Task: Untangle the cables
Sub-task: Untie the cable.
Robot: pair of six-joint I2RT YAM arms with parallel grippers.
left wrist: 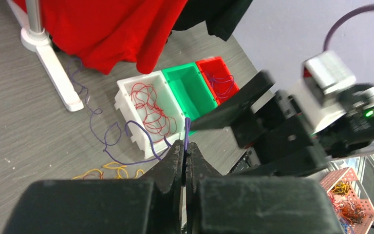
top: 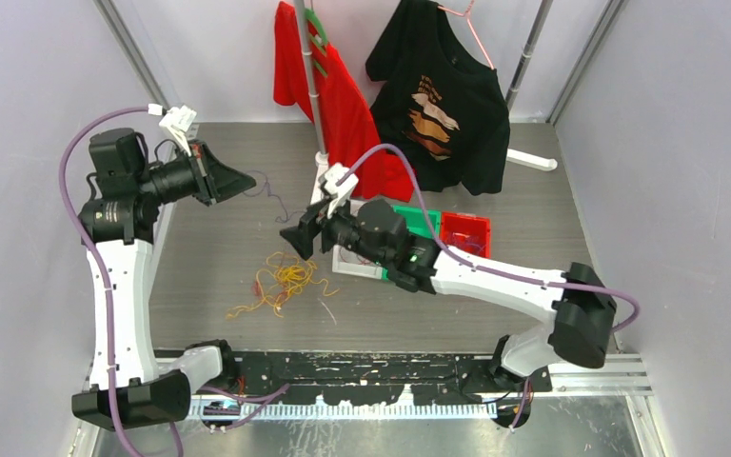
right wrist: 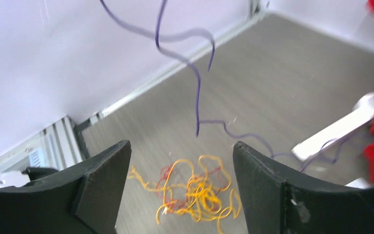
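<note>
Left pincer (left wrist: 185, 146) clamped on purple cable (left wrist: 187, 129); right pincer (right wrist: 181, 148) apart near yellow tangle (right wrist: 199, 187)

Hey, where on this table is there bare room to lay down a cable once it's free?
Bare tabletop runs from the red bin right to the wall, and between the left arm and the yellow-red tangle. The middle is crowded: the open right gripper, the white bin and the hanging purple cable all meet there.
</note>
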